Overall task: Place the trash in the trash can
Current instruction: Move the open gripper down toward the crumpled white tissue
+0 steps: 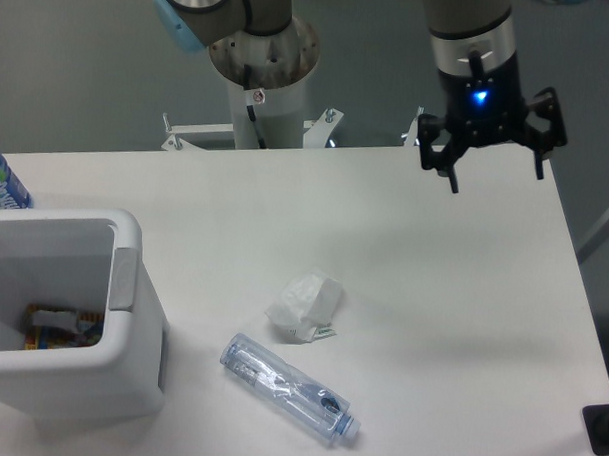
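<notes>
Our gripper [494, 175] hangs empty with fingers spread, well apart from the paper wad [305, 306] and clear bottle [289, 389] near the trash can [132, 282] — we'd go for the wad first, dropping straight down over its middle.

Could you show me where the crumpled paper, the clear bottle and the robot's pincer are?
crumpled paper [305, 306], fixed camera view, middle of the wad.
clear bottle [287, 387], fixed camera view, middle of its body.
pincer [496, 167], fixed camera view, midway between its open fingertips.
</notes>
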Robot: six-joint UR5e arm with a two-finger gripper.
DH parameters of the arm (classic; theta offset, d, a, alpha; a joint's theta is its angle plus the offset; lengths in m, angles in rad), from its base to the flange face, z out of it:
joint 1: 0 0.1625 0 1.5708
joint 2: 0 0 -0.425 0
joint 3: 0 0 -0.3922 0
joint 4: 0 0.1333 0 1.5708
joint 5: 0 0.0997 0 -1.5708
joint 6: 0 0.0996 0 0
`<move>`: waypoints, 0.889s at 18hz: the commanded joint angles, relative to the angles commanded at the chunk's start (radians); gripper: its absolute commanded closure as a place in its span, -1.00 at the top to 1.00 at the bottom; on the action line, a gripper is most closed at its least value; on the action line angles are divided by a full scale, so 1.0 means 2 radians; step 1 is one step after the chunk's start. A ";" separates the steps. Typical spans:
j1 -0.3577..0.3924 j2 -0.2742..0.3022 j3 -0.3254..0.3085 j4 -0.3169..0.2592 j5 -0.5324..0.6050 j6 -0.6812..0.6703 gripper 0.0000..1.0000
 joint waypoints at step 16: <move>-0.045 -0.021 -0.084 0.005 -0.018 -0.004 1.00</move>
